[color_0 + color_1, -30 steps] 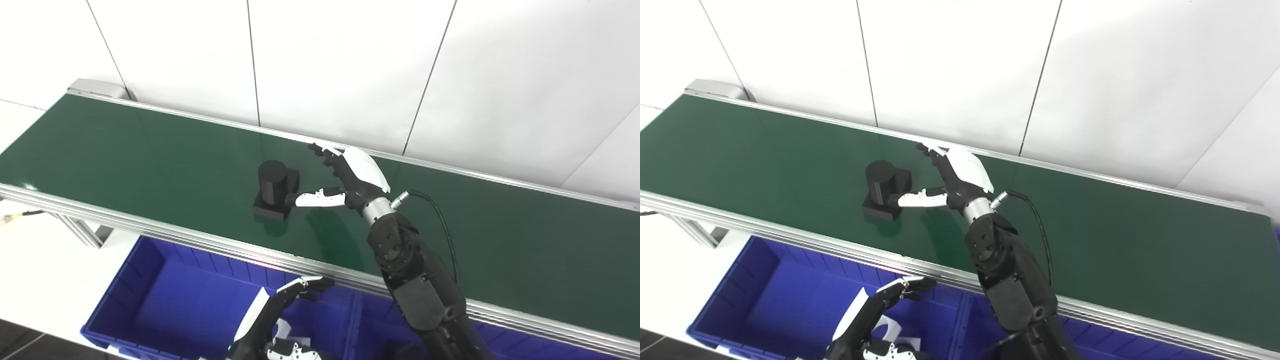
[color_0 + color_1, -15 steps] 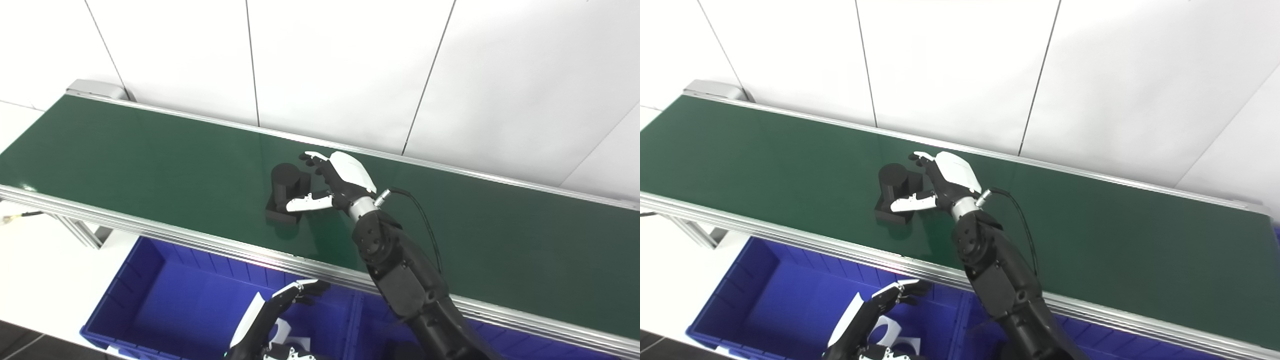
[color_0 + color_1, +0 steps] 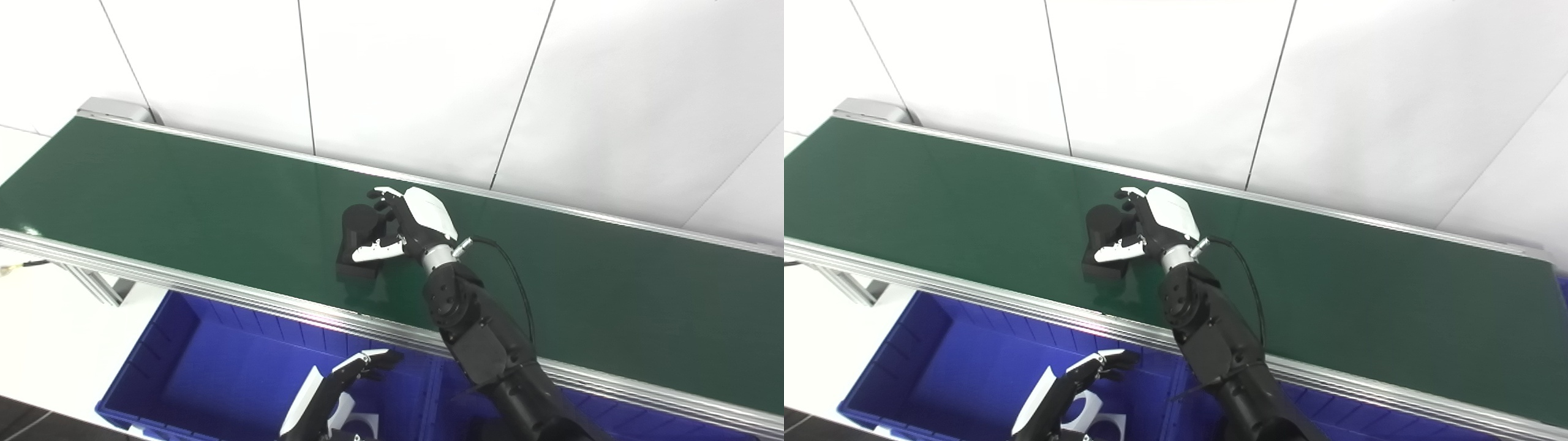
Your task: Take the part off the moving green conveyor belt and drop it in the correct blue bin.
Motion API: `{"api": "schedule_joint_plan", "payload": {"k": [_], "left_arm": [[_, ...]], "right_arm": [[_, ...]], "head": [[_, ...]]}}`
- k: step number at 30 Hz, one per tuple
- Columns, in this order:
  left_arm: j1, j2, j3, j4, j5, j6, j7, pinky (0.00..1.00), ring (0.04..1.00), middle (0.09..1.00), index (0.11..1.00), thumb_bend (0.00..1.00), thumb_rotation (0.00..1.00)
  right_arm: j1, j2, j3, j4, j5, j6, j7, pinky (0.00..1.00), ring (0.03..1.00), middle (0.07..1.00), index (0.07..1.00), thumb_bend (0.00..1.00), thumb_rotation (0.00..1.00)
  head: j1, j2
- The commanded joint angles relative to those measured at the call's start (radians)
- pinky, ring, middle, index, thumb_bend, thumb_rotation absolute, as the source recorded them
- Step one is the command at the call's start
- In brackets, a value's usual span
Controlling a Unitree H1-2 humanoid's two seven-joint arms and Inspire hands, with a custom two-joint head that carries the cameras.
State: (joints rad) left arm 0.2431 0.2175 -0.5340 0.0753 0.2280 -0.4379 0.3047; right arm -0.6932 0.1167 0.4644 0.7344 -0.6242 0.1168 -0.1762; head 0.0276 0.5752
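White wall panels point(image 3: 416, 79) stand behind the long green belt point(image 3: 153, 190) that I am working over. On the belt, near its middle, sits the black part point(image 3: 358, 242): a round post on a flat block. My right hand point(image 3: 410, 223) is wrapped round it, with the thumb on the near side and the fingers point(image 3: 383, 199) curled over the far side. I think it has hold, but the part looks to be resting on the belt. My left hand point(image 3: 1062, 392) hangs low over the blue bin point(image 3: 202, 373), fingers spread, holding nothing. Something white point(image 3: 1090, 416) lies in the bin under it.
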Motion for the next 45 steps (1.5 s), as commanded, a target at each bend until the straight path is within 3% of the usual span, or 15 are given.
{"api": "schedule_joint_plan", "payload": {"k": [1, 4, 7, 12, 21, 26, 31, 37, 39, 45], "left_arm": [[0.008, -0.002, 0.000, -0.036, 0.003, -0.032, 0.003, 0.71, 0.764, 0.787, 0.764, 0.94, 0.36], [0.009, -0.001, 0.001, -0.037, -0.005, -0.032, -0.003, 0.71, 0.764, 0.788, 0.764, 0.94, 0.36], [0.006, 0.002, -0.001, -0.038, -0.012, -0.032, -0.003, 0.70, 0.762, 0.785, 0.763, 0.93, 0.36], [0.002, 0.006, 0.000, -0.035, -0.031, -0.032, -0.008, 0.71, 0.766, 0.787, 0.763, 0.92, 0.35], [0.004, 0.010, 0.011, -0.034, -0.051, -0.032, -0.031, 0.69, 0.767, 0.794, 0.766, 0.93, 0.33], [0.008, 0.013, 0.025, -0.041, -0.049, -0.031, -0.042, 0.69, 0.764, 0.794, 0.768, 0.93, 0.33], [0.011, 0.010, 0.033, -0.052, -0.054, -0.032, -0.051, 0.72, 0.775, 0.796, 0.777, 0.92, 0.35], [0.018, 0.011, 0.055, -0.074, -0.049, -0.032, -0.072, 0.76, 0.798, 0.808, 0.793, 0.88, 0.38], [0.020, 0.013, 0.067, -0.085, -0.052, -0.031, -0.086, 0.76, 0.801, 0.811, 0.798, 0.88, 0.39], [0.021, 0.012, 0.103, -0.116, -0.084, -0.031, -0.143, 0.71, 0.784, 0.803, 0.792, 0.86, 0.33]], "right_arm": [[-0.030, 0.036, -0.004, 0.013, -0.002, -0.075, -0.076, 0.36, 0.440, 0.466, 0.577, 0.55, 0.02], [-0.025, 0.038, 0.001, 0.025, -0.006, -0.080, -0.109, 0.32, 0.397, 0.435, 0.538, 0.52, 0.00], [-0.018, 0.038, 0.000, 0.032, -0.005, -0.087, -0.139, 0.30, 0.371, 0.469, 0.503, 0.52, 0.00], [-0.005, 0.028, 0.011, 0.029, -0.028, -0.090, -0.194, 0.33, 0.386, 0.423, 0.537, 0.51, 0.00], [0.062, 0.011, -0.019, -0.095, -0.023, -0.094, -0.228, 0.33, 0.402, 0.431, 0.534, 0.52, 0.00], [0.133, -0.006, -0.039, -0.256, -0.031, -0.053, -0.204, 0.27, 0.346, 0.416, 0.533, 0.51, 0.00], [0.244, -0.051, -0.077, -0.516, -0.025, 0.011, -0.119, 0.30, 0.373, 0.424, 0.533, 0.51, 0.00], [0.355, -0.100, -0.119, -0.734, -0.024, 0.044, -0.043, 0.28, 0.353, 0.417, 0.535, 0.51, 0.00], [0.393, -0.112, -0.135, -0.803, -0.021, 0.066, -0.012, 0.27, 0.337, 0.462, 0.502, 0.52, 0.00], [0.518, -0.153, -0.170, -0.975, -0.021, 0.095, 0.068, 0.25, 0.322, 0.478, 0.489, 0.53, 0.00]], "head": [[-0.002, 0.004], [-0.003, 0.006], [-0.005, 0.009], [-0.013, 0.009], [-0.034, 0.023], [-0.068, 0.047], [-0.111, 0.085], [-0.137, 0.125], [-0.147, 0.139], [-0.180, 0.189]]}}
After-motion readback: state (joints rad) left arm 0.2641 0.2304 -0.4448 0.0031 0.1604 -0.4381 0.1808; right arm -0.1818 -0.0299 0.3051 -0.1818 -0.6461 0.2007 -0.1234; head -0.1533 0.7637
